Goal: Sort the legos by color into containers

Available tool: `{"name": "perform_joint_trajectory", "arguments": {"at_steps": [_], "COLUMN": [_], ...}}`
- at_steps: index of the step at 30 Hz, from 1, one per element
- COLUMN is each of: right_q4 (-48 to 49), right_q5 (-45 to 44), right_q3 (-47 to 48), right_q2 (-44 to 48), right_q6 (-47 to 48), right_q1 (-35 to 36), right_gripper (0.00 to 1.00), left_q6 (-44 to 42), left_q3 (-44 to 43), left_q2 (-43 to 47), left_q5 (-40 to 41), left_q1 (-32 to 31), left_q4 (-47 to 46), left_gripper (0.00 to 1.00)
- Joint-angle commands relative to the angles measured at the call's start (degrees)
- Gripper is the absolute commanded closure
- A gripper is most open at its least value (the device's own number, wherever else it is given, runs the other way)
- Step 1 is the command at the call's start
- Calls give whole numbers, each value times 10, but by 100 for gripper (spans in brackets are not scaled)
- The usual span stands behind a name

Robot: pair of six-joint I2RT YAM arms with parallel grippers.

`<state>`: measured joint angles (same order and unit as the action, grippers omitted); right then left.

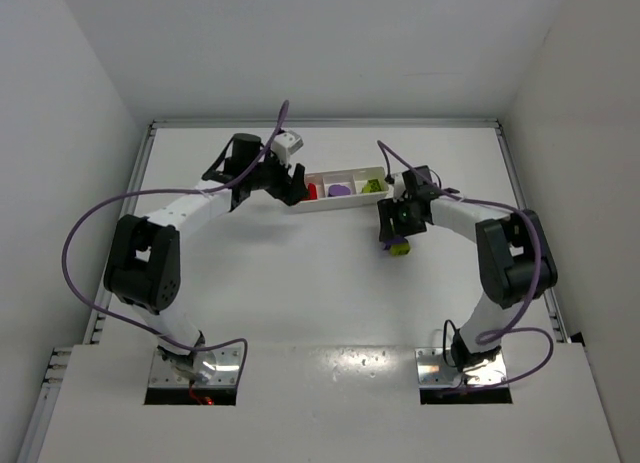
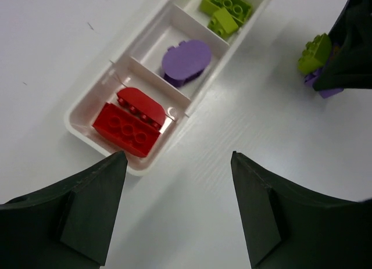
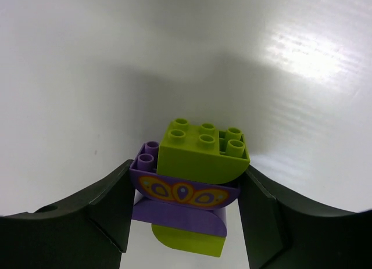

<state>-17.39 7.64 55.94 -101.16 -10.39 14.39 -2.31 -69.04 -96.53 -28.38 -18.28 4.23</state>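
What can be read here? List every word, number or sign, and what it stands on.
None: no word, number or brand shows in any view.
The purple brick bears only a printed ornament of ovals, no letters.
The tray is blank.

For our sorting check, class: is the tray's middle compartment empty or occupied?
Occupied. The middle compartment holds one rounded purple piece, clear in the left wrist view; white floor shows around it.

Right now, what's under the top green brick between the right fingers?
Under the green brick sits a purple brick with an orange pattern, then another green piece. What lies beneath that is covered.
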Motion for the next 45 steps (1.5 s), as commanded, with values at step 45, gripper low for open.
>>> {"name": "perform_joint_trajectory", "arguments": {"at_steps": [45], "right_q4": [87], "right_q5": [53], "right_q3": [-13], "right_q2": [240], "right_q6": [246], "right_q1": [209], "right_gripper": [100], "left_q6": [228], "left_q3": [-30], "left_q2": [-59], "left_q5": [-315], "left_q1": [-83], "left_q4": [-36], "left_gripper": [57]}}
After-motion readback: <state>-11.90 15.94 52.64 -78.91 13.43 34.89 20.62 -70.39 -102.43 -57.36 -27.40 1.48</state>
